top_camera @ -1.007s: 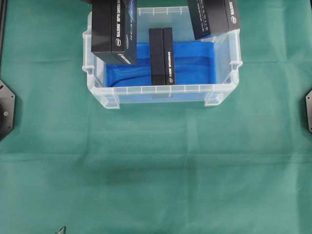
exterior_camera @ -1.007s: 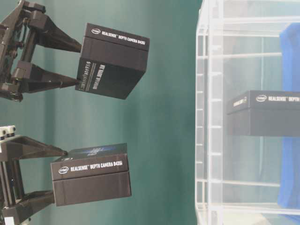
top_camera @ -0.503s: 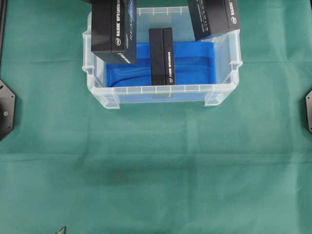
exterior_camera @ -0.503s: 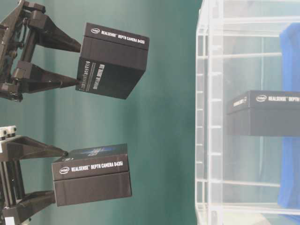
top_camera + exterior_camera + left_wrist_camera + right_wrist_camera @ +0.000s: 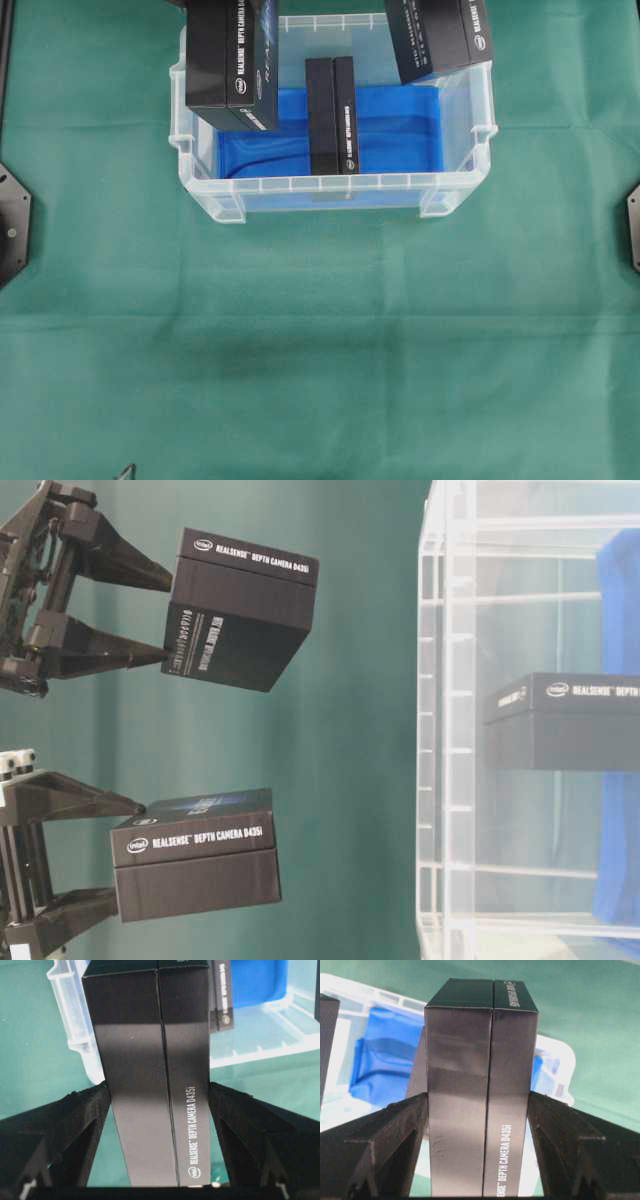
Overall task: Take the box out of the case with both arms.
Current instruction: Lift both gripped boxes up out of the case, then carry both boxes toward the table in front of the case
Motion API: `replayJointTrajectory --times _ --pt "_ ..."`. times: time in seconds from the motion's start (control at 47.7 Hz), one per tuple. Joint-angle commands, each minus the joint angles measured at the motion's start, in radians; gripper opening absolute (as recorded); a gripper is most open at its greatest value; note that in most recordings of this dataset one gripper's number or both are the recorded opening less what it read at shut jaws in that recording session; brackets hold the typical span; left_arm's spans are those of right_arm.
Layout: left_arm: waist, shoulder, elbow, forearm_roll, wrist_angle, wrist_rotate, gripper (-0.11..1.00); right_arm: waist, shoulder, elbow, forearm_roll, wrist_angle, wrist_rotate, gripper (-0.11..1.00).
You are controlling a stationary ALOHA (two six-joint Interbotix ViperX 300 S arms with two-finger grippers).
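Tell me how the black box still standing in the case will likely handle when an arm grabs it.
The remaining box looks like rigid cardboard with flat sides, so probably stiff and easy to pinch. It stands on a narrow edge on the blue sheet, so a nudge may tip it. Its smooth finish could be slightly slippery.

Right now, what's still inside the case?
One black box stands on edge on the blue sheet in the case. The two lifted boxes hide the case's back corners from overhead.

both arms out of overhead frame, case (image 5: 440, 720) uncropped
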Motion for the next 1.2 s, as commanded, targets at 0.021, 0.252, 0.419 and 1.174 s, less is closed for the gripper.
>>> replayJointTrajectory --times 0.021,0.252,0.419,1.174 --pt "0.003 -0.021 -0.023 0.003 -0.003 0.000 0.63 0.005 -0.035 -0.028 -0.005 -0.002 0.000 0.67" --pt "0.003 -0.021 -0.023 0.003 -0.003 -0.002 0.63 0.005 -0.035 -0.028 -0.005 -0.002 0.000 0.67" --pt "0.003 -0.021 -0.023 0.003 -0.003 0.000 0.63 0.005 -0.035 -0.028 -0.005 -0.002 0.000 0.67" --pt "-0.054 -0.020 -0.023 0.002 0.017 -0.020 0.63 0.066 -0.037 -0.028 -0.003 0.054 0.066 0.67"
